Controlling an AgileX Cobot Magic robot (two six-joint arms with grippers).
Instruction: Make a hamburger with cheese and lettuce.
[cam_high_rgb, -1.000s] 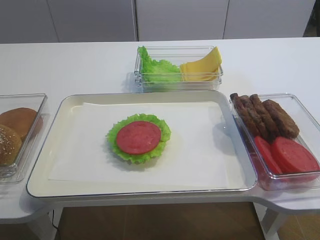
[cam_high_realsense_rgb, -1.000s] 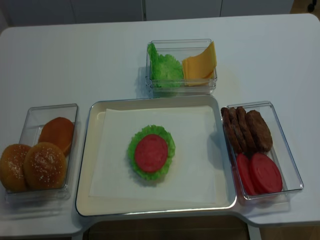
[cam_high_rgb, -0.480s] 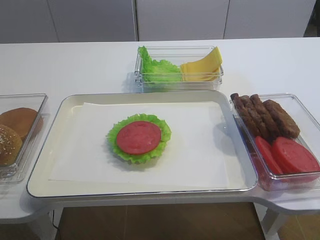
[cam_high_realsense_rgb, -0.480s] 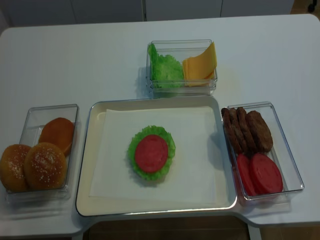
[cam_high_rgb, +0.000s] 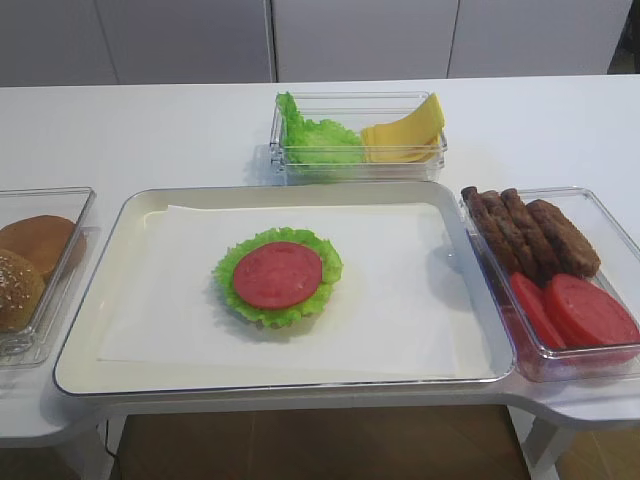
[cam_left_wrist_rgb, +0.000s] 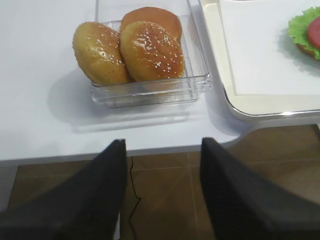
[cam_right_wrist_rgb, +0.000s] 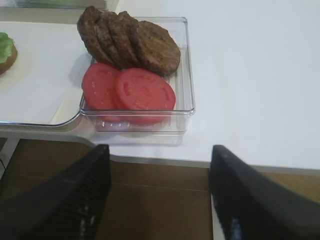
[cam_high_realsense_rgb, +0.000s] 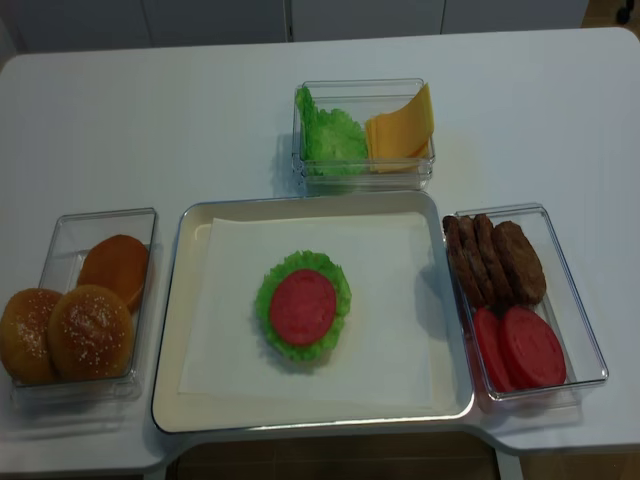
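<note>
The hamburger (cam_high_rgb: 278, 276) (cam_high_realsense_rgb: 302, 307) lies in the middle of the tray: a ruffled green lettuce leaf (cam_high_rgb: 326, 262) under a red round slice. More lettuce (cam_high_rgb: 315, 138) and the pale-yellow cheese (cam_high_rgb: 405, 135) (cam_high_realsense_rgb: 400, 128) stand in a clear bin behind the tray. My right gripper (cam_right_wrist_rgb: 159, 155) is open and empty, off the table's front edge, in front of the patty bin. The left gripper (cam_left_wrist_rgb: 163, 142) is open and empty too, off the front edge near the bun bin. Neither gripper shows in the two high views.
A clear bin on the left holds sesame buns (cam_high_realsense_rgb: 90, 325) (cam_left_wrist_rgb: 150, 50). On the right, another bin holds dark patties (cam_high_realsense_rgb: 495, 260) (cam_right_wrist_rgb: 135, 42) and red slices (cam_high_realsense_rgb: 520, 345) (cam_right_wrist_rgb: 132, 90). The metal tray (cam_high_rgb: 100, 375) is lined with white paper.
</note>
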